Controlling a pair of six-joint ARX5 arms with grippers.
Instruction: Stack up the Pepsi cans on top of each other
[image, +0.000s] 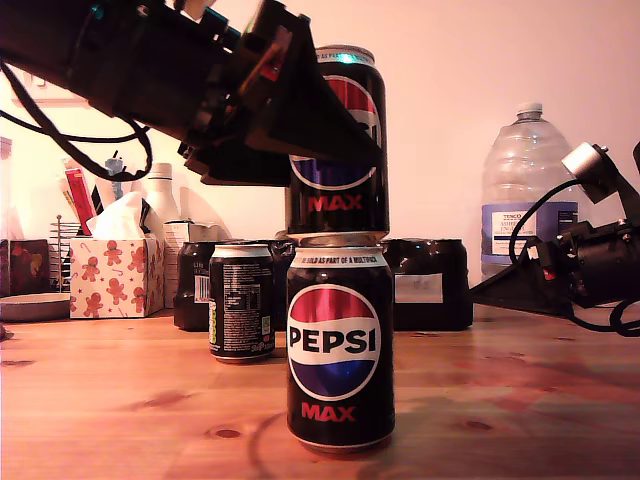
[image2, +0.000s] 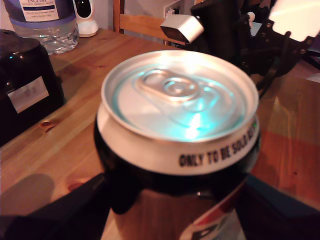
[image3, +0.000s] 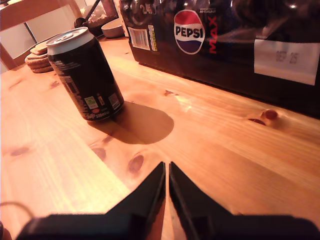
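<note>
One black Pepsi can (image: 340, 350) stands upright on the wooden table at the front centre of the exterior view. A second Pepsi can (image: 338, 140) sits on top of it, rim to base, with my first gripper (image: 330, 150) shut on its body, reaching in from the exterior view's left. The first wrist view looks down on that can's silver top (image2: 180, 97), with dark fingers (image2: 60, 210) on either side. A third Pepsi can (image: 241, 300) (image3: 85, 75) stands alone behind, nearer the exterior view's left. My second gripper (image3: 166, 175) (image: 478, 292) is shut on nothing, low over the table at the exterior view's right.
A black shrink-wrapped Pepsi multipack (image: 430, 280) (image3: 225, 40) stands behind the cans. A large clear water bottle (image: 528, 190) is at the back on the exterior view's right. A gingerbread-print tissue box (image: 115, 275) and a dish (image: 30, 305) are at its left.
</note>
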